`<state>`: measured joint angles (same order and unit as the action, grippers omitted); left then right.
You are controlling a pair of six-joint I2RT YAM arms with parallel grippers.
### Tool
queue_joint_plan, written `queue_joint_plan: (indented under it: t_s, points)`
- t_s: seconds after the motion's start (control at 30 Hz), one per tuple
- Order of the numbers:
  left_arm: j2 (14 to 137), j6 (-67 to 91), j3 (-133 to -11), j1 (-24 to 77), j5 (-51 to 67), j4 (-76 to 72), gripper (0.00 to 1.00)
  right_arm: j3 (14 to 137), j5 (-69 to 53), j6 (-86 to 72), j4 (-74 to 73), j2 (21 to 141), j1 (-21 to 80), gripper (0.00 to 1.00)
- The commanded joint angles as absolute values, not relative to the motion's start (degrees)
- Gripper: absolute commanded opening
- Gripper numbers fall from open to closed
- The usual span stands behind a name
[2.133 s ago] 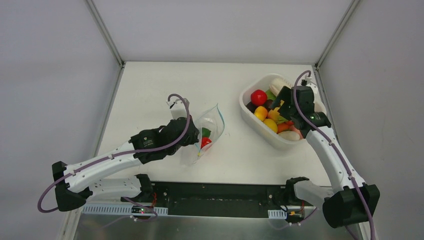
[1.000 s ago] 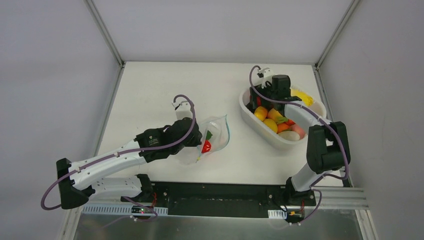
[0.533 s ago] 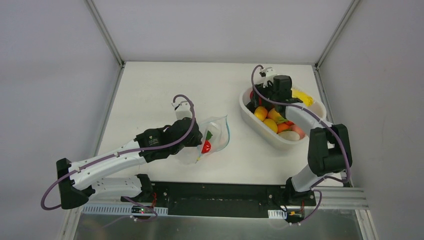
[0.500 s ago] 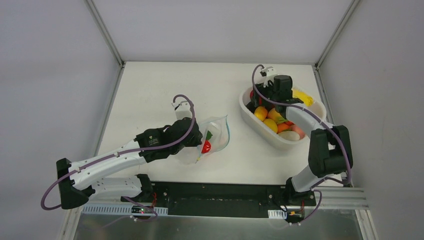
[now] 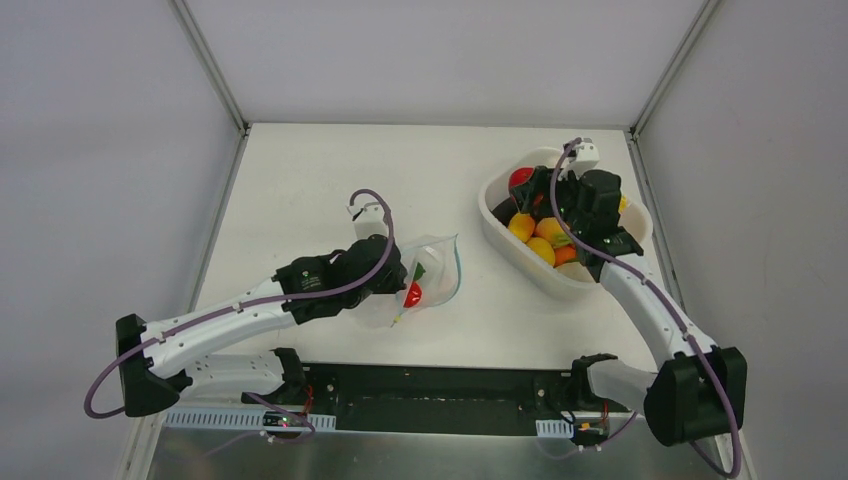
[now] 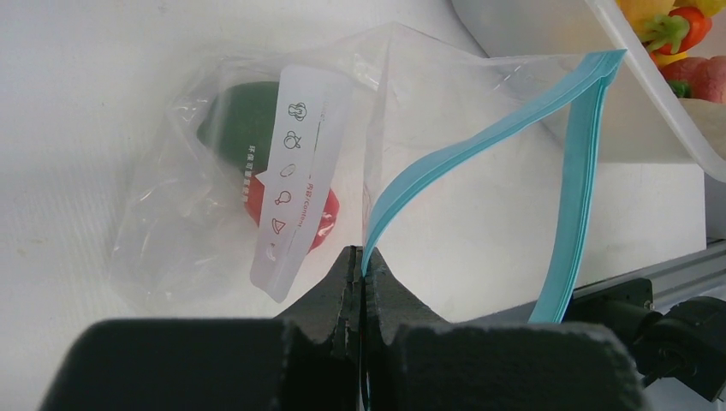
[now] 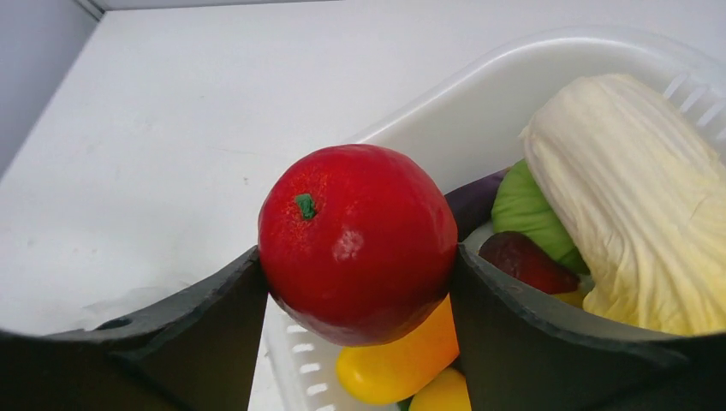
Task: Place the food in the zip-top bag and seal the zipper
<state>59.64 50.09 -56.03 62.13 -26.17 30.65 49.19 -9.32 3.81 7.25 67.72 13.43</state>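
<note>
The clear zip-top bag (image 5: 425, 270) lies mid-table with its mouth open; a red piece (image 6: 330, 214) and a green piece (image 6: 227, 124) lie inside, behind its white label (image 6: 295, 171). My left gripper (image 6: 363, 261) is shut on the bag's teal zipper (image 6: 445, 163) edge and holds the mouth up. My right gripper (image 7: 358, 282) is shut on a red toy tomato (image 7: 358, 241), also seen in the top view (image 5: 520, 179), held just above the white tub (image 5: 500, 232). More food lies in the tub: yellow and orange pieces (image 5: 540, 235).
In the right wrist view the tub (image 7: 445, 120) holds a pale cabbage (image 7: 633, 197), a green piece (image 7: 526, 210), a dark purple piece (image 7: 522, 261) and yellow pieces (image 7: 398, 360). The tub stands at the table's right edge, close to the side wall.
My right arm moved a little farther left over the tub, and now holds the red tomato lifted. The left gripper and bag have barely moved.
</note>
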Motion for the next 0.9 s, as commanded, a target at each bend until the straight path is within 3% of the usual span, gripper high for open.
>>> queue_joint_plan:
  t_s: [0.0,0.17,0.53,0.73,0.87]
  points:
    - [61.51,48.87,-59.46,61.53,-29.54,29.34,0.0,46.34,-12.77,-6.61,8.81,61.62,13.67,0.53]
    - [63.31,48.54,-61.37,61.55,-31.82,27.16,0.0,46.93,-17.07,-11.48,1.88,57.26,13.63,0.54]
    - [66.36,43.69,-64.25,61.63,-36.5,26.17,0.0,43.73,-27.2,-20.96,1.11,43.56,13.68,0.54]
    - [72.21,40.65,-71.36,61.68,-33.94,31.0,0.0,41.74,-38.62,-28.75,3.68,41.58,13.74,0.54]
    - [71.75,41.1,-66.22,62.3,-29.56,21.71,0.0,39.82,-40.07,-29.65,4.27,39.71,14.16,0.54]
